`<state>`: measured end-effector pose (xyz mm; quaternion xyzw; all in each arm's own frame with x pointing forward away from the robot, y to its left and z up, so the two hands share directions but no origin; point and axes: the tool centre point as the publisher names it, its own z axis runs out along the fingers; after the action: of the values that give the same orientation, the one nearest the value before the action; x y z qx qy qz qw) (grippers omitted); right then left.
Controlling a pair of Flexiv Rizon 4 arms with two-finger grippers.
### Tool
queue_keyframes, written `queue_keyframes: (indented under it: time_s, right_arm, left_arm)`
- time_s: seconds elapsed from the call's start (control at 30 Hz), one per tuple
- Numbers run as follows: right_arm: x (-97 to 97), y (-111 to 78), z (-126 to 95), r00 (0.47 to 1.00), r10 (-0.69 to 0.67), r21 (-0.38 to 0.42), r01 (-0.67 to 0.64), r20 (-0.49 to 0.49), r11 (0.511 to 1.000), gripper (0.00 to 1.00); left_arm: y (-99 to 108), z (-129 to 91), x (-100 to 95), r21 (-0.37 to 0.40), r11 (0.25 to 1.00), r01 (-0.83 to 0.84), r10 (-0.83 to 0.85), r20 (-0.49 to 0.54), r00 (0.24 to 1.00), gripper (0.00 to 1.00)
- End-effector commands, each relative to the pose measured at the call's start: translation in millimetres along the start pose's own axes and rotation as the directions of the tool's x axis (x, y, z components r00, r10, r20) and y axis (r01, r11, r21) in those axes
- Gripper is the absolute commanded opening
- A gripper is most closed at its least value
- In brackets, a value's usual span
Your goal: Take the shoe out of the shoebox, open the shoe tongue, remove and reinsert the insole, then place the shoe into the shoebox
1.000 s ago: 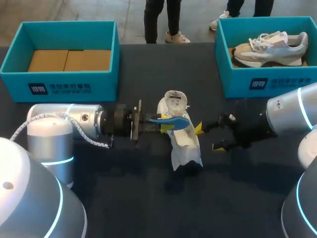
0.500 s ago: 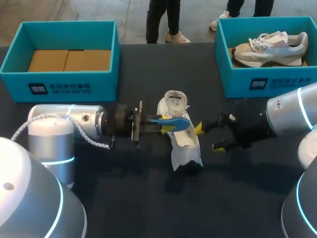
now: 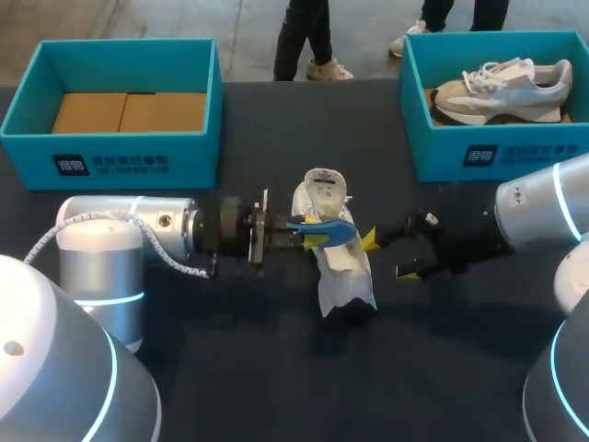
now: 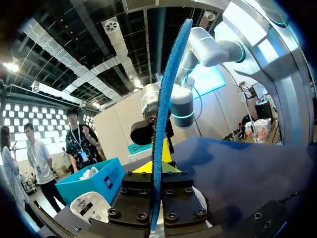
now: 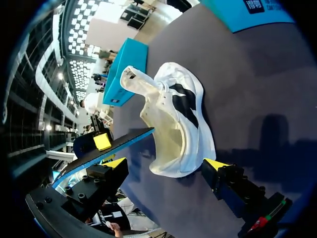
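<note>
Clamping the blue insole (image 3: 324, 226) edge-on, your left gripper (image 3: 311, 239) has its jaws closed down thin on it. It holds the insole just over the white shoe (image 3: 337, 269). The shoe lies mid-table (image 3: 276, 378), outside both boxes. Your right gripper (image 3: 385, 255) sits just beside the shoe, jaws spread wide and gripping nothing. The left shoebox (image 3: 110, 158) shows only cardboard inside. The right shoebox (image 3: 502, 152) holds a second shoe (image 3: 502, 87).
</note>
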<state>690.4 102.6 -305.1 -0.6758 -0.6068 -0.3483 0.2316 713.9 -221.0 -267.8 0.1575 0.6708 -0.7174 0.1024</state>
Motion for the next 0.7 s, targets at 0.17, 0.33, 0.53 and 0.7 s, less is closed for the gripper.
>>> queue_keyframes:
  time_s: [0.17,0.33,0.53,0.7]
  right_arm:
    - [-3.2,-4.6,-12,0.999,-0.042,-0.004,0.042,-0.001,0.999,1.0]
    - [-5.2,-5.4,-17,0.997,-0.074,-0.008,0.074,-0.002,0.997,1.0]
    - [-8.9,-6.7,-23,0.996,-0.087,-0.016,0.087,-0.012,0.996,1.0]
    - [-13.1,-8.3,-25,0.994,-0.105,-0.018,0.105,-0.03,0.994,1.0]
  left_arm:
    - [-6,6,-0.9,0.002,1.0,-0.013,0.013,0.024,1.0,0.0]
    - [-9,10,-3.6,0.007,1.0,-0.022,0.022,0.039,0.999,0.0]
    - [-10,15,-4.8,-0.001,1.0,-0.025,0.025,0.058,0.998,0.0]
    - [-9,21,-4.1,-0.007,0.999,-0.032,0.032,0.076,0.997,0.0]
